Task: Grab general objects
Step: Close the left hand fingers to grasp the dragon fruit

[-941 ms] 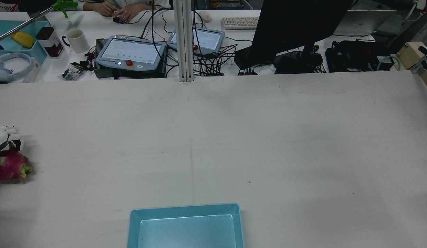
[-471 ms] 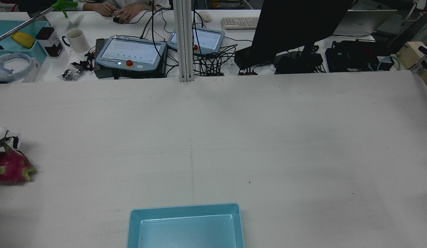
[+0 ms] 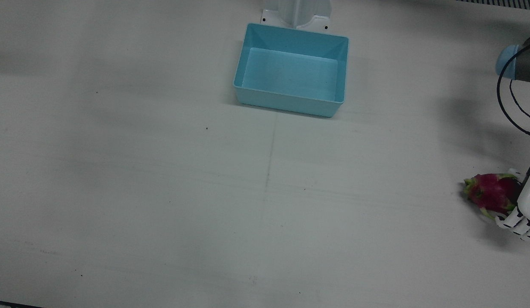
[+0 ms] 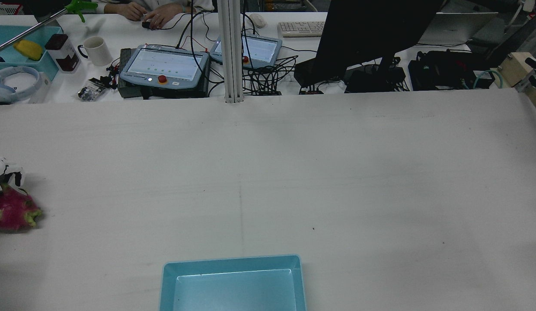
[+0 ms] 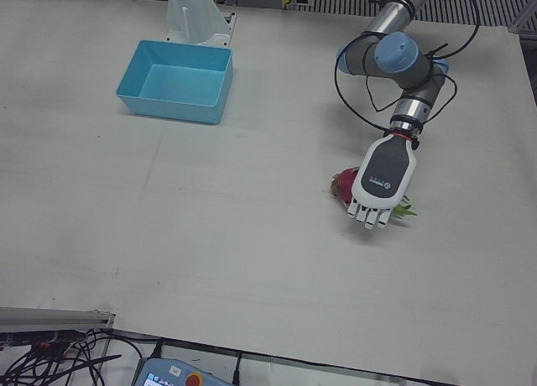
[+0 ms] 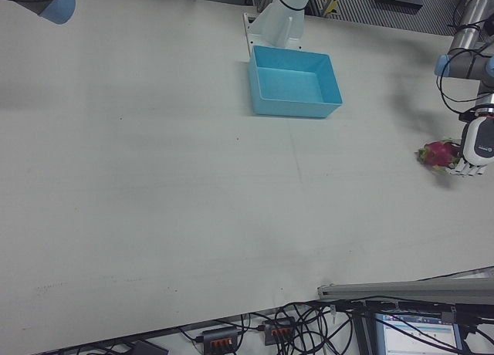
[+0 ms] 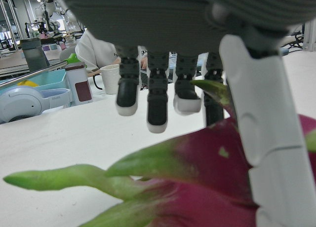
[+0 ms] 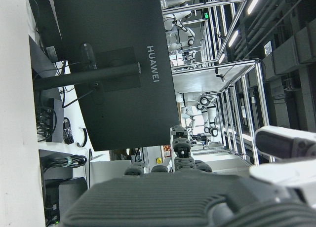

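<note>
I am holding the left hand (image 5: 378, 185), a white many-fingered shell with a grey palm patch, palm-down over the magenta dragon fruit with green scale tips (image 3: 492, 194); the fruit is lying on the white table (image 3: 162, 192) at the far edge of the robot's left half, well apart from the empty light-blue rectangular plastic bin (image 3: 291, 69) that is sitting near the pedestals at the table's middle; in the left-front view the hand is covering most of the fruit, with only a red sliver showing at one side and green tips poking out at the other; in the left hand view the dark-tipped fingers (image 7: 157, 111) are hanging straight down past the far side of the fruit, spread a little apart and not curled under it, while the white thumb segment (image 7: 266, 138) is standing against the fruit's near flank; so I am reading the hand as partly curled and draped around the fruit, thumb apparently touching, with no closed hold and the fruit resting on the table; whether the fingertips are touching the skin I cannot tell; the rear view is showing only the fingertips at the frame's left edge, just above the fruit; the right hand (image 8: 187, 197) is showing only in its own camera, as a grey ribbed palm and a few raised fingers against a black monitor back (image 8: 113, 64); its closure I cannot tell from this.
</note>
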